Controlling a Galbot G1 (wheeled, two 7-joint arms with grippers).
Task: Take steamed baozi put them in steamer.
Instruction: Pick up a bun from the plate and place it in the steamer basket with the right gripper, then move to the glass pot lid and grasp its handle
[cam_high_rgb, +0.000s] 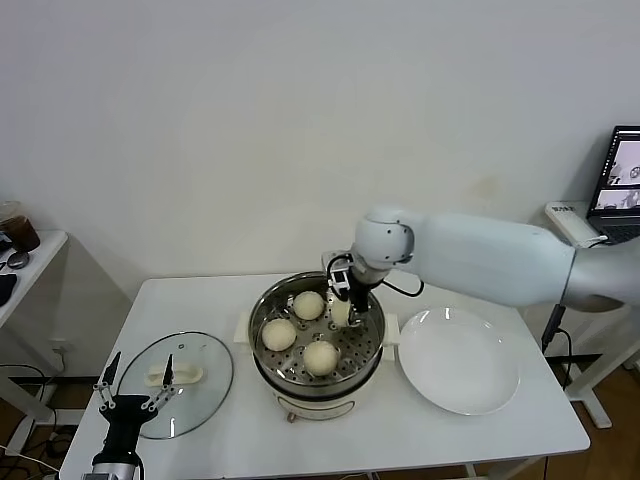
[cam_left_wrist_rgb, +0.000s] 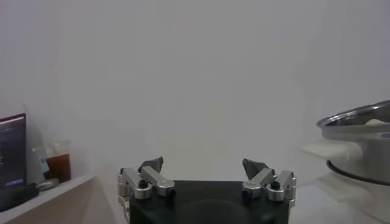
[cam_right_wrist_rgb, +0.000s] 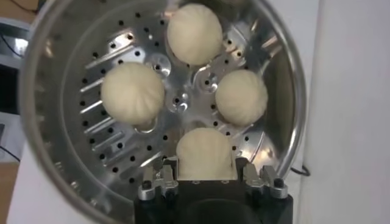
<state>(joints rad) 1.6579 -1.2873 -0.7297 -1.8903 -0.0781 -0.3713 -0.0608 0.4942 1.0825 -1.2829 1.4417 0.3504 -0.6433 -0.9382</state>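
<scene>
The white bench (cam_high_rgb: 500, 440) has a smooth flat top, and the steamer (cam_high_rgb: 317, 338) stands near its middle: a round, shiny steel basket with a perforated floor, set on a white cooker base. Just right of the steamer lies a flat, glossy white plate (cam_high_rgb: 459, 360); left of it lies a round glass lid (cam_high_rgb: 176, 372) with a white handle. The right pincer (cam_high_rgb: 343, 308) reaches into the steamer at its far right side, pinching one steamed baozi (cam_right_wrist_rgb: 205, 152) low over the holes. Three more baozi (cam_high_rgb: 279, 334) (pale, smooth, faintly pleated domes) rest on the steamer's floor, apart from one another. The left pincer (cam_high_rgb: 131, 394) hangs well left of the steamer, near the lid's edge, fingers spread wide.
</scene>
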